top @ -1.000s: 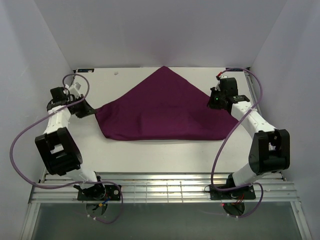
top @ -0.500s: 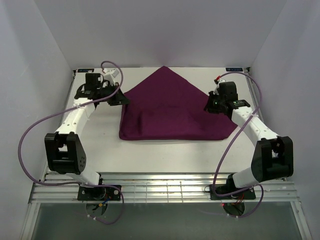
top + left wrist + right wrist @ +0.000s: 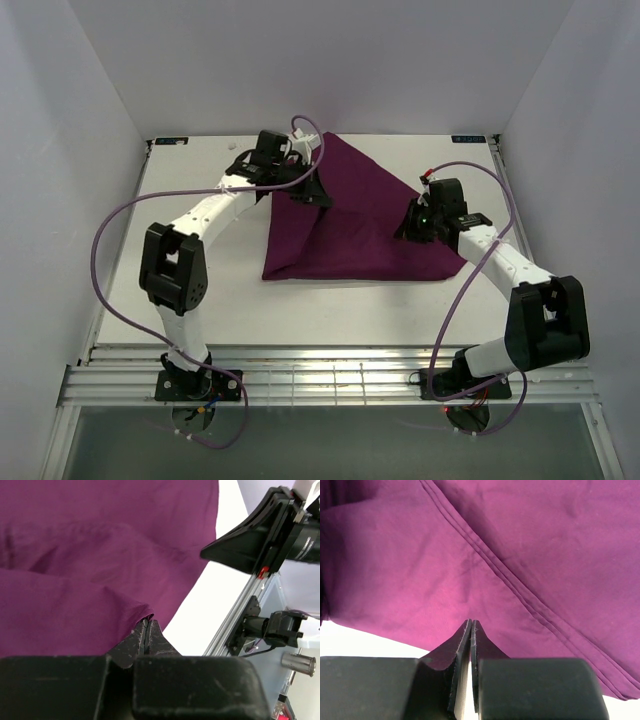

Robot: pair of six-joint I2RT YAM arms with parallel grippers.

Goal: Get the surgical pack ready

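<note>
**a:** how far along is your pack?

**b:** partway, i'd judge. your purple cloth [image 3: 370, 215] lies on the table [image 3: 200, 290], right of centre. one point reaches the far edge and a straight edge faces the near edge. your left gripper [image 3: 305, 192] is clamped on a corner of the cloth and holds it raised over the cloth's left part, so one flap is half folded across. no tray, instruments or gauze show anywhere, and you can't tell whether they sit under the cloth.

**a:** and your right side?

**b:** your right gripper [image 3: 408, 225] sits low over the cloth's right part, toward the table's right edge, with its fingers pressed together. i can't tell whether any cloth is caught between them.

**a:** what's left?

**b:** laying that flap down, then the other folds. the cloth isn't a tidy bundle yet.

**a:** which view helps you most?

**b:** the top view gives the whole outline and both arms, but not the grip. the left wrist view shows cloth puckered right into the closed tips. the right wrist view shows a line of stitching [image 3: 490, 562] running diagonally, with bare table just past the cloth's edge.
</note>
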